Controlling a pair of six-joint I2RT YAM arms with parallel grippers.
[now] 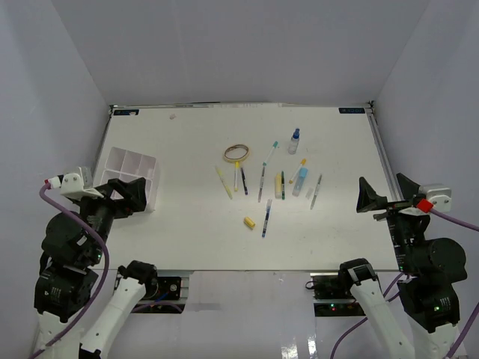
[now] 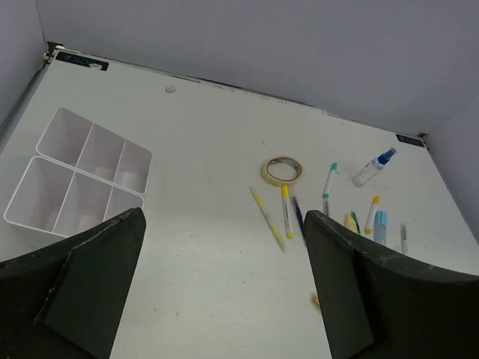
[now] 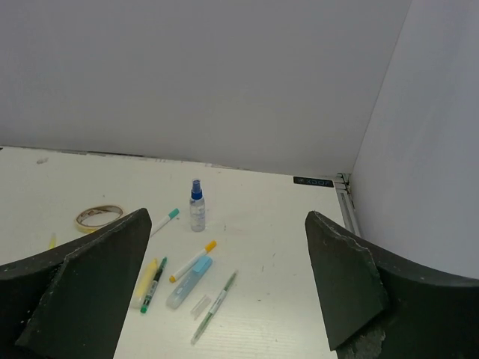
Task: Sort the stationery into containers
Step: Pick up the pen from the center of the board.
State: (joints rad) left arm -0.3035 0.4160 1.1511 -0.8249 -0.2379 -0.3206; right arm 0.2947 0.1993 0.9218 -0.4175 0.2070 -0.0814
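- Your table is white, with both arms parked at its near corners.
- The tray sits at the table's left edge, just beyond your left gripper, well apart from everything else.
- Your left gripper hangs above the table with its jaws spread wide, holding nothing.
- Your right gripper is also spread wide and holds nothing, over the table's right edge.
- The pens lie loose mid-table, mostly pointing front to back, between the two grippers.
- The tape lies flat just behind the pens, and a yellow-capped pen's tip touches it.
- The bottle lies right of the tape.
- The eraser lies nearest you, beside the closest pen.
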